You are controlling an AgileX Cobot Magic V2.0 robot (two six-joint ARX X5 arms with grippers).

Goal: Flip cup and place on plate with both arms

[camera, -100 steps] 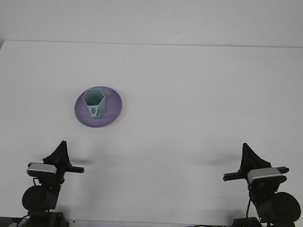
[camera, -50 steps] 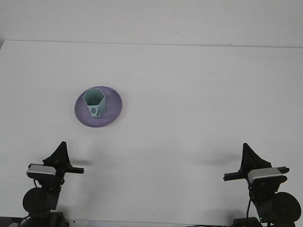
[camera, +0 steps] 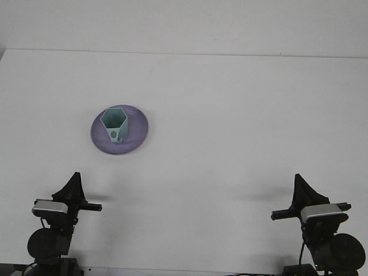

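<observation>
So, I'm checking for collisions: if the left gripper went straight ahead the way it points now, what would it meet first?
Probably the purple plate holding the cup. The left gripper points forward over bare table roughly toward it, though height and exact line are unclear from this one view.

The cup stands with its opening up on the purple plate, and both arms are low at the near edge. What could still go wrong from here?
1. The cup sits roughly at the middle of the plate, but a bump could probably tip it over.
2. The left gripper is on the plate's side of the table; a careless sweep forward might hit the plate.
</observation>
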